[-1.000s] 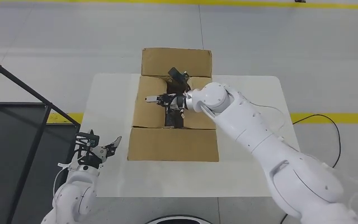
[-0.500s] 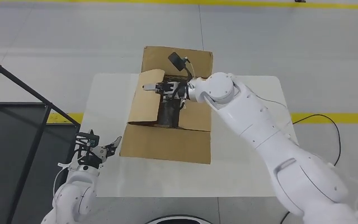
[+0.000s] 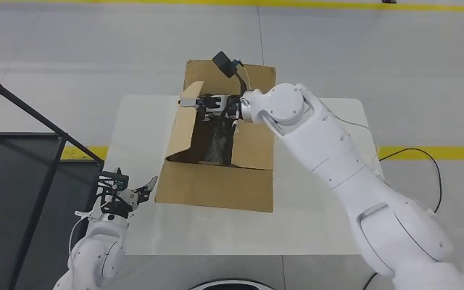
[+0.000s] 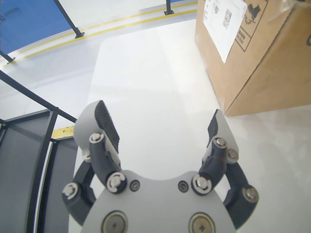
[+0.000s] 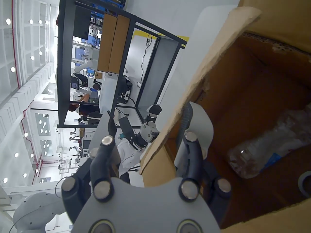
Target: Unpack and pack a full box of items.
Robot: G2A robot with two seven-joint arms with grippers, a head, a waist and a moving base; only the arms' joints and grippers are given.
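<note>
Nearest me, my left claw (image 3: pixel 130 190) (image 4: pixel 159 112) hangs wide open with nothing in it, low over the near-left corner of the table (image 3: pixel 312 217). It hasn't budged over the last second.

The box (image 3: pixel 217 187) sits mid-table, just beyond that claw. It's upright with its mouth facing up, and the near flap is folded out toward me. Its near edge has swung slightly to my left since a second ago, so it now sits a little skewed on the table.

Main change: the left flap (image 3: pixel 190 123) (image 5: pixel 218 49) lay flat over the mouth a second ago and now stands nearly upright. My right claw (image 3: pixel 204 103) (image 5: pixel 150 115) is at its far top corner. The fingers straddle the flap with a gap on the outer side, so it's spread around the flap, not clamped on it. The inner finger looks to be doing the lifting.

The flap's long edge runs near to far, hinged on the left wall. The free edge points up, leaning right.

The mouth is half uncovered, and clear plastic-wrapped contents (image 3: pixel 217 145) (image 5: pixel 264 144) show inside. The right flap (image 3: pixel 255 148) is flat across its half. I judge unpacking can't start until that one goes back too.

Farthest out, the far flap (image 3: pixel 254 76) is folded away.
</note>
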